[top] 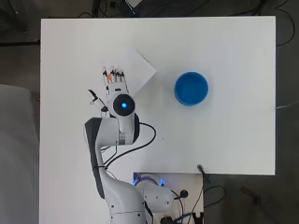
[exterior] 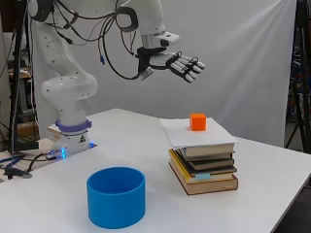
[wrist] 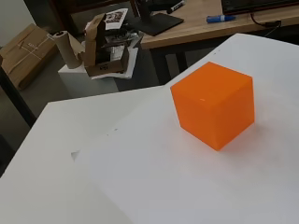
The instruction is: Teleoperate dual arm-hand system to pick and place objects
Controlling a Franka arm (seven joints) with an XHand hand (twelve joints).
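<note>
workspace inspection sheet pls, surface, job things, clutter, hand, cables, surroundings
surface: white table, bare apart from the items below
job's things: orange cube on a white sheet topping a stack of books; blue bowl standing apart on the table, nothing seen inside from overhead
clutter: nothing seen on the table
hand: hand open, fingers straight, in the air above the cube, touching nothing
cables: black cables hang along the arm; more wiring by the arm's base
surroundings: grey backdrop behind the table; the wrist view shows a cardboard box and a wooden desk
</note>
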